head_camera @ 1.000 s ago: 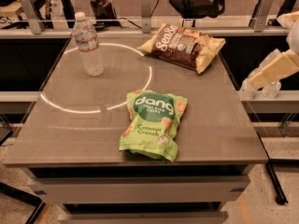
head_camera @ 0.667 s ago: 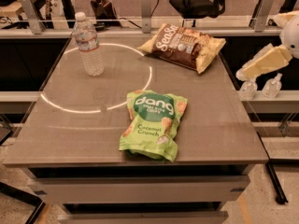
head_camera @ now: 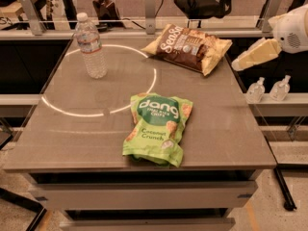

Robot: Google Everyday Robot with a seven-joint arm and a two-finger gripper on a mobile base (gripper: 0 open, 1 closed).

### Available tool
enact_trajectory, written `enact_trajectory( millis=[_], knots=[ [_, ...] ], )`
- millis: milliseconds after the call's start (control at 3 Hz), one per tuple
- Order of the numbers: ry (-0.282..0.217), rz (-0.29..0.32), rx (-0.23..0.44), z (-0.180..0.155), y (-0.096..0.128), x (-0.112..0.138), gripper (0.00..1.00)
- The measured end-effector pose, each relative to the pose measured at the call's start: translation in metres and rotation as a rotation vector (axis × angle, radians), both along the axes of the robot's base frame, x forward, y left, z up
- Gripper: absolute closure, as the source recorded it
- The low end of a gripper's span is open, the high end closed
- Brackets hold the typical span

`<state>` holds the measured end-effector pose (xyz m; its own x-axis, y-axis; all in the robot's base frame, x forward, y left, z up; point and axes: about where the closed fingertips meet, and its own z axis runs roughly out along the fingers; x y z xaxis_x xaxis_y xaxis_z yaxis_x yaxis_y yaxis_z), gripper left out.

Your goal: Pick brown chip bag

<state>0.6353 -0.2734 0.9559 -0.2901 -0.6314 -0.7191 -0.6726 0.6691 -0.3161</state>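
Note:
The brown chip bag (head_camera: 188, 48) lies flat at the far right of the grey table (head_camera: 86, 129), with a dark brown centre, tan edges and white lettering. My gripper (head_camera: 244, 61) reaches in from the right edge of the view on a white arm (head_camera: 292, 32). It hovers just off the table's right edge, to the right of the brown bag and apart from it. It holds nothing that I can see.
A bright green "dang" Coconut Crunch bag (head_camera: 158, 129) lies near the table's front centre. A clear water bottle (head_camera: 90, 46) stands at the far left. Two small bottles (head_camera: 268, 88) stand on a shelf to the right. A rail and chairs run behind the table.
My arm and gripper have moved a little left, closer to the right side of the brown chip bag. The bags and bottle have not moved.

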Motion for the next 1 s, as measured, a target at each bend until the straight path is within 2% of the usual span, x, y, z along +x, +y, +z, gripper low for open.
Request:
enact_trajectory(
  millis=[333,1000],
  knots=[
    [0.033,0.006,0.048,-0.008,0.0052,0.0245,0.0],
    [0.032,-0.007,0.052,-0.0065,0.0068,0.0264,0.0]
  ],
)
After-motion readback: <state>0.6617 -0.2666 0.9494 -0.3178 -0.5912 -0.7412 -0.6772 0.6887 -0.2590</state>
